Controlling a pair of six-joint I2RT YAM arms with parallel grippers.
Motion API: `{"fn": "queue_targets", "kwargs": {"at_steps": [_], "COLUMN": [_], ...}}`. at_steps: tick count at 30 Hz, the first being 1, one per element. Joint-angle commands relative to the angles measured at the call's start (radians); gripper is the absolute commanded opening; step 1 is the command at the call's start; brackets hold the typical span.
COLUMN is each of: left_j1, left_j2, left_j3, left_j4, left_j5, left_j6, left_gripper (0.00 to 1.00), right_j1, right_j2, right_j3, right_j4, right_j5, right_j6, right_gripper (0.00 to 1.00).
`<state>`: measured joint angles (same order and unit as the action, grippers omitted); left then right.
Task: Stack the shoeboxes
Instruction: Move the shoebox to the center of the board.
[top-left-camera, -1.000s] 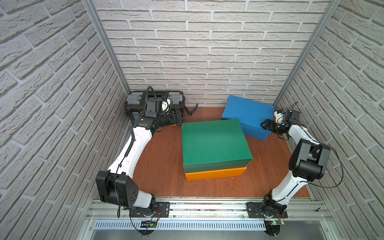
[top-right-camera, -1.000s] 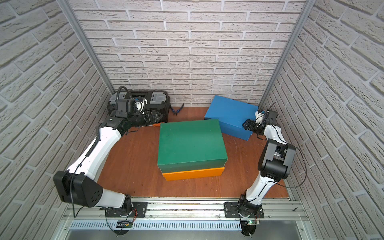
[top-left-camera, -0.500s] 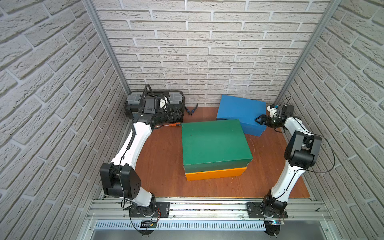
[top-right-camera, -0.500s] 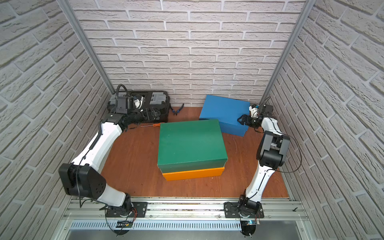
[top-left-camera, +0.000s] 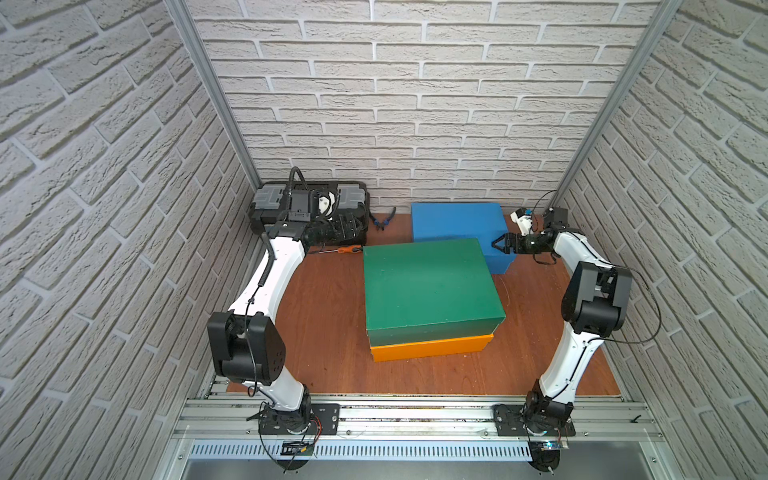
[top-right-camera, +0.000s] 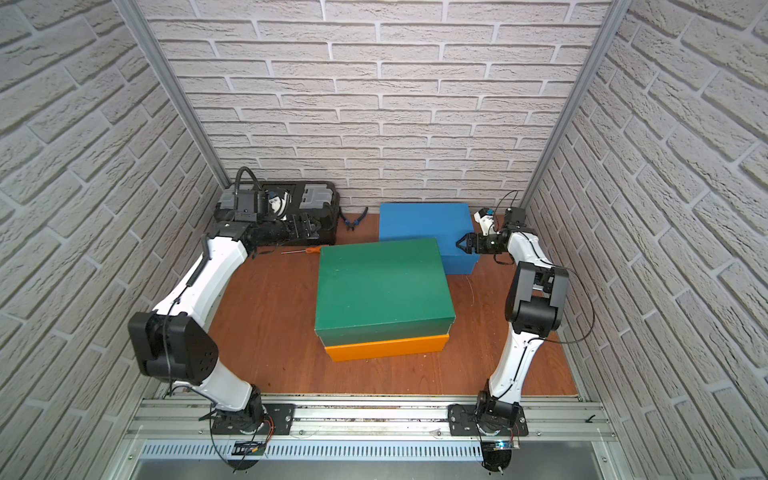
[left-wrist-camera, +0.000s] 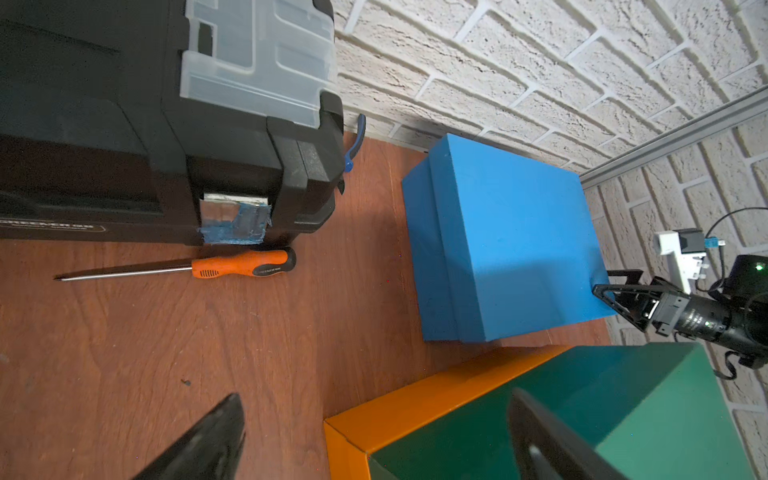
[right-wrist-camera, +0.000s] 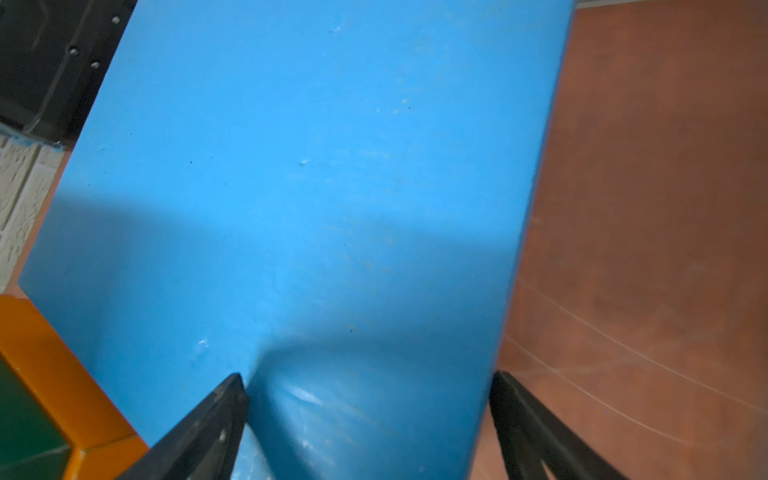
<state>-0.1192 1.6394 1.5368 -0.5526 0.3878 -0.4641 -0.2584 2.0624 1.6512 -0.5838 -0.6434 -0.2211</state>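
The dark green shoebox (top-left-camera: 428, 286) lies on the orange shoebox (top-left-camera: 432, 349) mid-floor, seen in both top views. Behind them the blue shoebox (top-left-camera: 453, 220) sits on the floor, square to the back wall. My right gripper (top-left-camera: 496, 245) is at its right near corner. In the right wrist view my right gripper (right-wrist-camera: 368, 386) has that end of the blue shoebox (right-wrist-camera: 311, 187) between its jaws, both fingers against it. My left gripper (top-left-camera: 353, 226) hovers open before the toolbox. In the left wrist view my left gripper (left-wrist-camera: 374, 436) holds nothing, and the orange shoebox (left-wrist-camera: 415, 403) lies beyond it.
A black toolbox (top-left-camera: 361, 203) with grey latches stands in the back left corner. An orange-handled screwdriver (top-left-camera: 349, 249) lies in front of it, near the green lid's corner. Blue-handled pliers (top-left-camera: 384, 218) lie by the back wall. Brick walls close in on three sides.
The blue shoebox has swung from skewed to square with the back wall and shifted left, with my right gripper on its end. My left arm has barely moved and is still at the toolbox.
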Motion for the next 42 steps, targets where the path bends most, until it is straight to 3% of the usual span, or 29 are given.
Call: {"fn": "queue_targets", "kwargs": {"at_steps": [1,12,26,33,42], "left_j1": [0.006,-0.042,-0.039,-0.034,-0.041], "left_j2": [0.073,0.293,0.270,0.309,0.369], "left_j3": [0.049,0.150,-0.054,-0.074,-0.051], "left_j4": [0.046,0.144,0.488,0.557,0.646], "left_j5": [0.041,0.039,-0.038,0.019,0.089], "left_j6": [0.003,-0.053,-0.263,-0.316,-0.416], "left_gripper": [0.98,0.98,0.98,0.98,0.98], "right_j1": [0.078,0.143,0.228,0.257,0.256], "right_j2": [0.054,0.063,0.137,0.125,0.062], "right_j3": [0.010,-0.010,0.093,0.079,-0.017], "right_j4": [-0.102,-0.052,-0.129,-0.116,0.041], "right_j5": [0.005,-0.057,-0.159,-0.145,-0.135], "right_j6": [0.016,0.104,0.200,0.263,0.391], "right_gripper": [0.92,0.94,0.94,0.94,0.96]}}
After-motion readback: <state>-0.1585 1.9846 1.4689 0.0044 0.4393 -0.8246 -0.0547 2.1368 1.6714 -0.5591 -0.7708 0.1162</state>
